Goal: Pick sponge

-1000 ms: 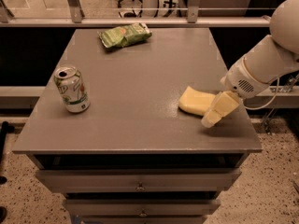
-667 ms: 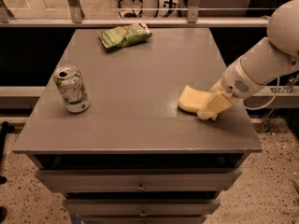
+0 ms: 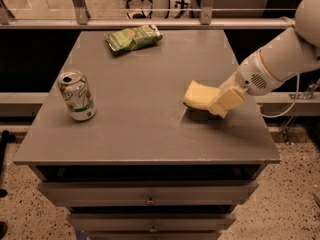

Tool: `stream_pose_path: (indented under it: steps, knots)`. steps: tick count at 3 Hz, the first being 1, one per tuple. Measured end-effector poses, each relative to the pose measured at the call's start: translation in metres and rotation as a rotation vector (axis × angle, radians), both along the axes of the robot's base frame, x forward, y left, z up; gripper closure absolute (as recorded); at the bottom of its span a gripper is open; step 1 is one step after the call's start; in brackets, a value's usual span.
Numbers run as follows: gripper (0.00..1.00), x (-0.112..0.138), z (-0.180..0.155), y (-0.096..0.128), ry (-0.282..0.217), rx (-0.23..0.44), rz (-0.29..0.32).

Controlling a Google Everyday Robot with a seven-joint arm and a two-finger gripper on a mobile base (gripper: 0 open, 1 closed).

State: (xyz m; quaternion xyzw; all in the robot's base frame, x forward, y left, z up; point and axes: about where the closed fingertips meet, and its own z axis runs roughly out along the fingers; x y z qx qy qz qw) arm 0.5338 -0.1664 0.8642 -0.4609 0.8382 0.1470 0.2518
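Observation:
The sponge [image 3: 196, 95] is a pale yellow foam block at the right of the grey table [image 3: 140, 129]. It sits tilted, a little off the tabletop, with a dark shadow under it. My gripper [image 3: 218, 107] reaches in from the right on the white arm [image 3: 280, 59]. Its pale yellow fingers [image 3: 228, 99] are shut on the sponge's right end.
A soda can [image 3: 76, 95] stands upright at the table's left. A green snack bag [image 3: 133, 37] lies at the far edge. Drawers [image 3: 150, 196] run below the tabletop. A rail and glass panel stand behind the table.
The gripper moved in from the sponge's right side and closed on its end. The sponge has shifted slightly left and risen off the table.

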Motion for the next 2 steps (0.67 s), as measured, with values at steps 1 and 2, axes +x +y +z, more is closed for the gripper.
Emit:
stream_pose_path:
  steps: [1, 2]
  knots:
    - [1.00, -0.002, 0.050, 0.024, -0.069, 0.110, 0.042]
    - [1.00, -0.004, 0.065, 0.033, -0.086, 0.146, 0.057]
